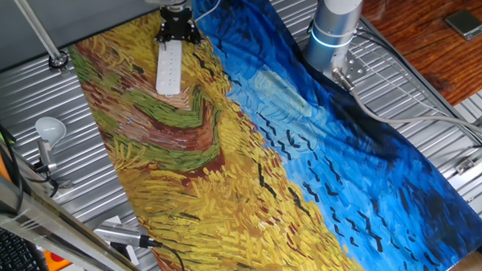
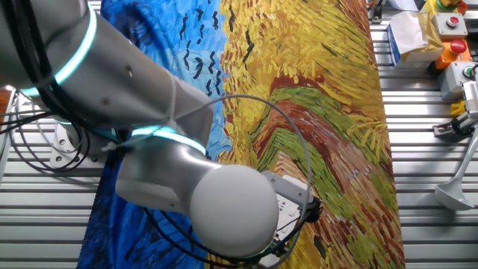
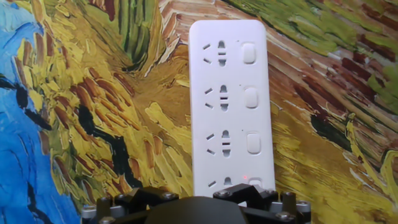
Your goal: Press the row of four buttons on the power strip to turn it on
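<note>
Four buttons [image 3: 250, 99] run down the right side of the white power strip [image 3: 230, 106], which lies flat on the painted cloth [image 3: 81, 112]. Just over its near end hangs the gripper [image 1: 177, 31]; its fingers are wide open.

I am counting one power strip [image 3: 229, 106], four buttons [image 3: 250, 96] in a row and four sockets [image 3: 218, 98], plus one white ladle [image 1: 50, 128].

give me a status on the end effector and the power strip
End effector at the near end of the power strip, fingers wide open. Strip flat on painted cloth, row of four buttons in hand view. Nothing on top of the strip.
</note>
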You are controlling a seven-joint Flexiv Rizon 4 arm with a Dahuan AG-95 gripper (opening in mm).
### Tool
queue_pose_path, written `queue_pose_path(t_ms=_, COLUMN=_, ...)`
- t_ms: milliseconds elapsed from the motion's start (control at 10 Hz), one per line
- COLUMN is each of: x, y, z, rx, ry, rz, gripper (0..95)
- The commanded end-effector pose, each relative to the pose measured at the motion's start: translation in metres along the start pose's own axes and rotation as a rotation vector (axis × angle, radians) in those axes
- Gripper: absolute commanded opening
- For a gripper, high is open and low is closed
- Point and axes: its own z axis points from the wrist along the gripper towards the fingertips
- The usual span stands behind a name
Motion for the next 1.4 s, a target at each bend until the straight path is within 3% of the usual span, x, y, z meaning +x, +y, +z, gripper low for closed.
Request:
queue_pose_path(t_ms=100, x=-0.004, y=0.001, z=-0.01, rx=-0.012, ry=-0.013, rz=-0.002, gripper=95.0)
queue_pose_path(t_ms=300, x=-0.019, y=0.007, z=-0.025, rx=-0.018, ry=-0.013, rz=-0.005, gripper=95.0)
queue_pose_path(t_ms=400, x=-0.026, y=0.01, z=-0.037, rx=-0.005, ry=0.007, rz=0.002, gripper=95.0)
queue_pose_path(t_ms=500, x=-0.026, y=0.011, z=-0.044, rx=-0.001, ry=0.018, rz=-0.003, gripper=76.0)
queue_pose_path(t_ms=600, x=-0.026, y=0.011, z=-0.044, rx=0.009, ry=0.034, rz=-0.016, gripper=76.0)
queue_pose_path(t_ms=800, x=-0.026, y=0.011, z=-0.044, rx=0.006, ry=0.038, rz=-0.038, gripper=76.0)
queue_pose_path(t_ms=1000, x=-0.026, y=0.011, z=-0.044, rx=0.009, ry=0.085, rz=-0.039, gripper=76.0)
queue_pose_path(t_ms=1100, x=-0.027, y=0.011, z=-0.043, rx=0.006, ry=0.091, rz=-0.029, gripper=76.0)
queue_pose_path(t_ms=1200, x=-0.03, y=0.011, z=-0.042, rx=0.005, ry=0.089, rz=-0.019, gripper=95.0)
queue_pose_path(t_ms=1400, x=-0.051, y=0.003, z=-0.033, rx=0.003, ry=0.086, rz=-0.01, gripper=95.0)
